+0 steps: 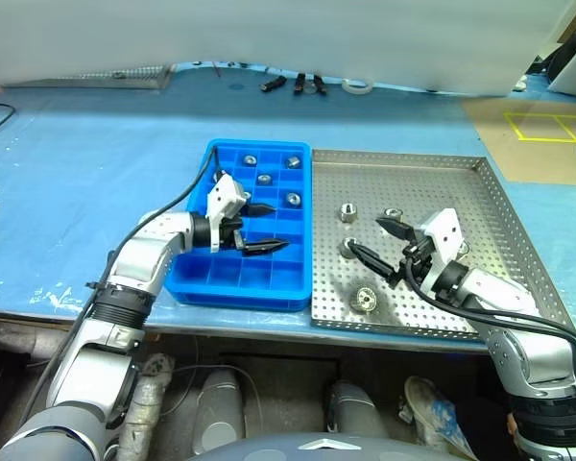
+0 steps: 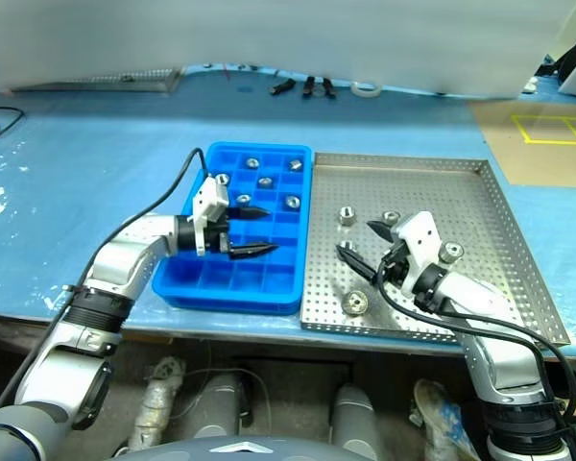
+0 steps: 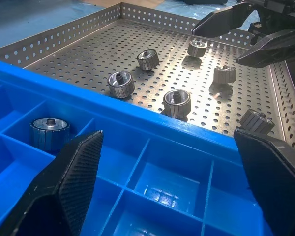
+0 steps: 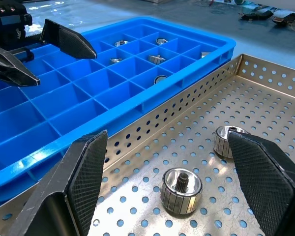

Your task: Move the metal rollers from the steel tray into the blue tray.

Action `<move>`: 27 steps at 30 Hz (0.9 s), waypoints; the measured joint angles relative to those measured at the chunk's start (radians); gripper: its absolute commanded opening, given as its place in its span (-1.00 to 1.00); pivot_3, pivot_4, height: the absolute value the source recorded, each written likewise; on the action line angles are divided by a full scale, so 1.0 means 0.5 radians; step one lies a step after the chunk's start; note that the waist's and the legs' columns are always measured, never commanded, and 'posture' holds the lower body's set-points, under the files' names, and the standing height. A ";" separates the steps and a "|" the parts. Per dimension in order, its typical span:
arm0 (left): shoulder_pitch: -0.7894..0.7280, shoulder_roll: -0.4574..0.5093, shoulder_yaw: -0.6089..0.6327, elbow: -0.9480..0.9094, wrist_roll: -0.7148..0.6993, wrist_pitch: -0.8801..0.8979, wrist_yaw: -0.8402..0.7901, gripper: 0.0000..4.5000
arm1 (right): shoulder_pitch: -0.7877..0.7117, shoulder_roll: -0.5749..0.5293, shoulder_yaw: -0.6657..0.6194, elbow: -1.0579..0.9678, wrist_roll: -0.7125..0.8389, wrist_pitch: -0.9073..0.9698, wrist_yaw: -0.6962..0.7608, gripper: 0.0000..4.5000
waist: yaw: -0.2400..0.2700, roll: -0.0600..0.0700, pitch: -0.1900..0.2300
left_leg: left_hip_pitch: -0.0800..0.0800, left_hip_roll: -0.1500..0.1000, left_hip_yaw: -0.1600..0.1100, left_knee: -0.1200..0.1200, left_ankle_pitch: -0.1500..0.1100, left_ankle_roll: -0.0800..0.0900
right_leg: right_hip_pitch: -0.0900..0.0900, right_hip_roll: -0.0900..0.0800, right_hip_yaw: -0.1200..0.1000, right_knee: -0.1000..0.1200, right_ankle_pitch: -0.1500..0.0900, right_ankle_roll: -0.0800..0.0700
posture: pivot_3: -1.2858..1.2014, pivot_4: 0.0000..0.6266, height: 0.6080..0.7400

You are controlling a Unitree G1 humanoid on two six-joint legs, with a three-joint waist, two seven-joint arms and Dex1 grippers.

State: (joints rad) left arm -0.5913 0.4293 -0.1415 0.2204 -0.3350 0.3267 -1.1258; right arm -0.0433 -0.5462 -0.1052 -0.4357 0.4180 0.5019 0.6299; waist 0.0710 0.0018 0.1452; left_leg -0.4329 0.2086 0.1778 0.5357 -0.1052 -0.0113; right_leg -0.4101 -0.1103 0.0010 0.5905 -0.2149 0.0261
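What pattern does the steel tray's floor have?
Rows of small round holes across the steel tray; clearest in the right wrist view.

No legible text, label, brand name, numeral or sign appears on any surface in these views.
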 measured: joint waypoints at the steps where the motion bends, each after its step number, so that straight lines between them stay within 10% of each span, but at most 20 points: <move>1: 0.002 -0.001 0.000 0.001 0.000 -0.001 0.000 1.00 | 0.003 0.000 0.000 0.000 0.000 0.000 0.001 0.82 | 0.000 0.000 0.000 | 0.000 0.000 0.000 0.000 0.000 0.000 | 0.000 0.000 0.000 0.000 0.000 0.000 | -0.04 -0.52 1.00; 27: -0.187 -0.154 -0.027 0.133 0.017 -0.015 0.012 1.00 | 0.045 -0.027 -0.036 0.001 0.002 -0.010 0.007 0.82 | 0.001 0.000 0.000 | -0.003 -0.001 0.000 0.000 0.000 0.000 | -0.001 -0.001 0.000 -0.001 0.000 0.000 | -0.08 -0.52 1.00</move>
State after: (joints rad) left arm -0.6848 0.3524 -0.1550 0.2870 -0.3264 0.3191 -1.1197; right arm -0.0207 -0.5598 -0.1234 -0.4350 0.4188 0.4969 0.6335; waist 0.0717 0.0016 0.1453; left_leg -0.4345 0.2081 0.1779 0.5356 -0.1053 -0.0113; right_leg -0.4108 -0.1107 0.0011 0.5899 -0.2149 0.0261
